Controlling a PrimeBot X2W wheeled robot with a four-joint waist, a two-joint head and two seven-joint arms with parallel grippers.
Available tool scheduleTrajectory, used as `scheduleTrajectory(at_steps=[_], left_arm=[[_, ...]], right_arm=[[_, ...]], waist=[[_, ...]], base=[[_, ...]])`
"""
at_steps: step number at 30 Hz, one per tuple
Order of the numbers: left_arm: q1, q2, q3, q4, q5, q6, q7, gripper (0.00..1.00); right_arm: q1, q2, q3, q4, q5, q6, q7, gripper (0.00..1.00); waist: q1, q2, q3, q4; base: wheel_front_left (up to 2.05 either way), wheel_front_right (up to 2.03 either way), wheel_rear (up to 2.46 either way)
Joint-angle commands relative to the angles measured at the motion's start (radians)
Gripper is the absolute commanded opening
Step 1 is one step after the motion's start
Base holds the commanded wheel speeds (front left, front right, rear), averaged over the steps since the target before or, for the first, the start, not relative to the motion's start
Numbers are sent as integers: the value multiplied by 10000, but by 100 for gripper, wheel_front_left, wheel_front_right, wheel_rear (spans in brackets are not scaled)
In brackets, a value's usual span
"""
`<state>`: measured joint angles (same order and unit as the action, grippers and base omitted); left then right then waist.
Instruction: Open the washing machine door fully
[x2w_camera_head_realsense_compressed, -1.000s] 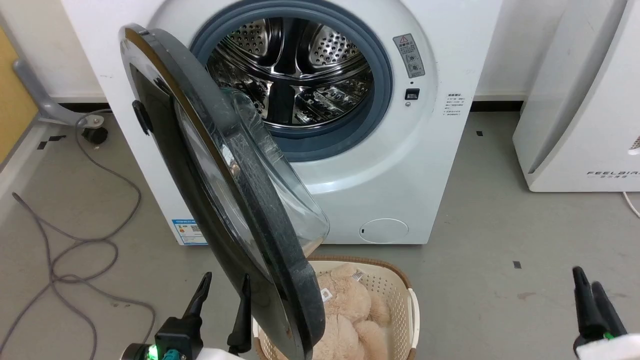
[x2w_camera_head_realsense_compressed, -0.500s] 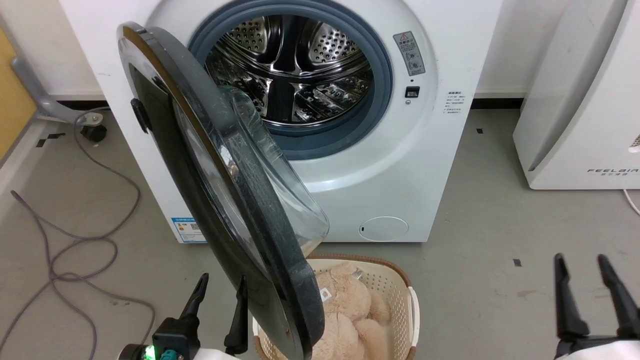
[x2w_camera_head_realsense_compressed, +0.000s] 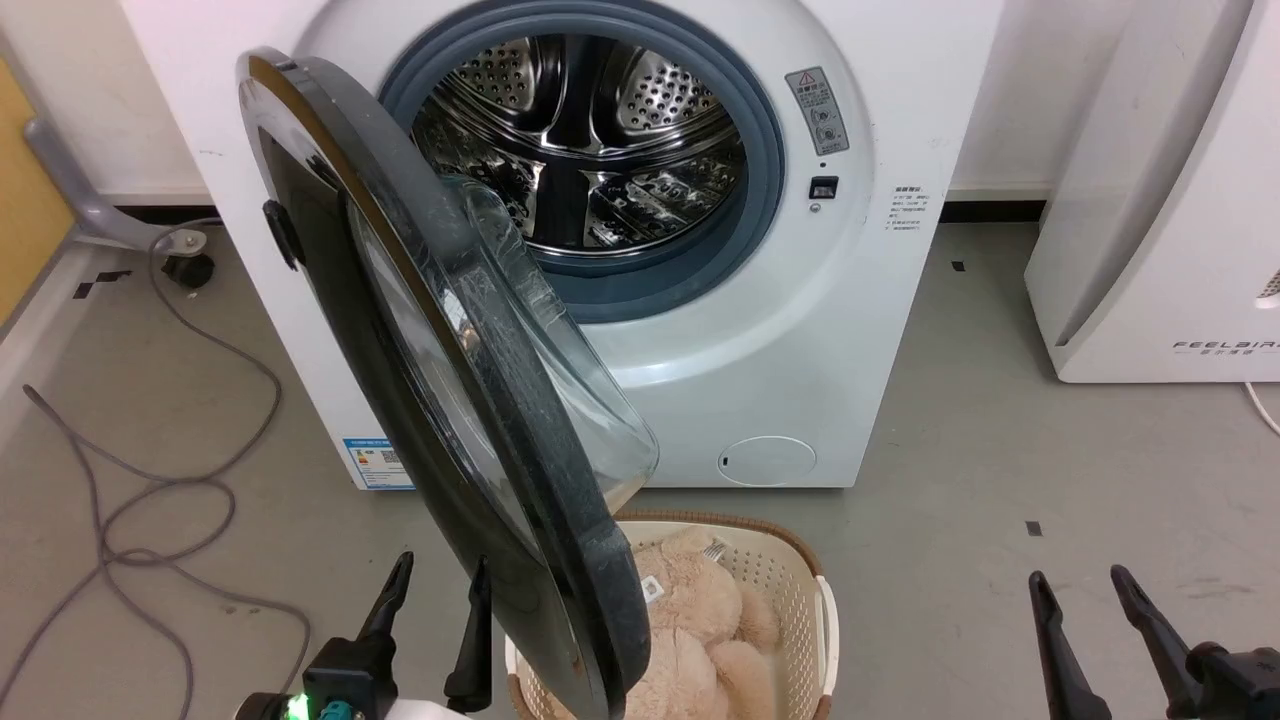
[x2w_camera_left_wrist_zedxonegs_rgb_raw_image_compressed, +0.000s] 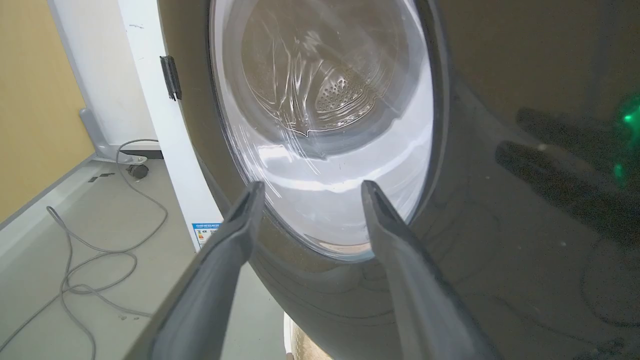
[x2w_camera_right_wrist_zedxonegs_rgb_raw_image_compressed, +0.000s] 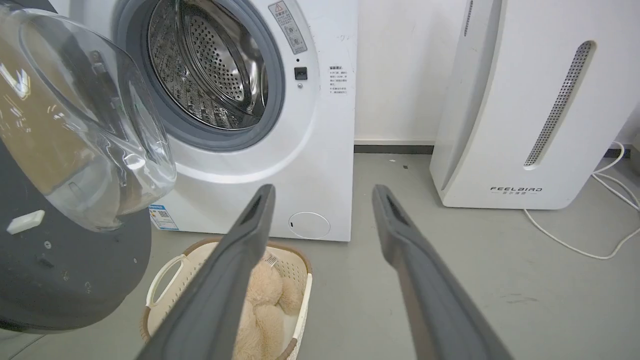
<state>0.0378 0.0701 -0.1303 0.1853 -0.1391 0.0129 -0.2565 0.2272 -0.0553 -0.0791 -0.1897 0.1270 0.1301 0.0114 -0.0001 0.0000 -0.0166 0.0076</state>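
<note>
Since earlier: washing machine door (x2w_camera_head_realsense_compressed: 440, 380) unmoved, half open off washing machine (x2w_camera_head_realsense_compressed: 800, 350). Right hand (x2w_camera_head_realsense_compressed: 1078, 575) rose slightly, leftward; fingers apart, empty. Left hand (x2w_camera_head_realsense_compressed: 442, 560) fingers apart, near door's outer face. Left wrist view: glossy front; right wrist view: glass bowl side.

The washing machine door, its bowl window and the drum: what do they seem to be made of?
The washing machine door: black, likely plastic, glossy; its outer face reflects like a mirror. The bowl window: clear, glass or hard plastic; the machine behind shows through it. The drum: bright polished metal, probably steel, with punched holes and sharp highlights.
</note>
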Motion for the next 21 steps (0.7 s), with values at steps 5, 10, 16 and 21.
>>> scheduleTrajectory(at_steps=[5, 10, 16, 21], left_arm=[[88, -11, 40, 61, 75, -103, -53, 64], [79, -16, 38, 66, 55, -148, -53, 0], [65, -24, 89, -59, -4, -165, -53, 0], [25, -66, 197, -447, -222, -126, -53, 0]], right_arm=[[141, 50, 46, 86, 30, 6, -14, 100], [139, 50, 41, 107, 100, 6, -11, 100], [133, 50, -10, 141, 256, 6, 2, 100], [127, 50, -23, 136, 295, 6, 5, 100]], waist=[[1, 0, 2, -27], [1, 0, 3, -19], [1, 0, 6, -7], [1, 0, 29, 23]], base=[[0, 0, 0], [0, 0, 0], [0, 0, 0], [0, 0, 0]])
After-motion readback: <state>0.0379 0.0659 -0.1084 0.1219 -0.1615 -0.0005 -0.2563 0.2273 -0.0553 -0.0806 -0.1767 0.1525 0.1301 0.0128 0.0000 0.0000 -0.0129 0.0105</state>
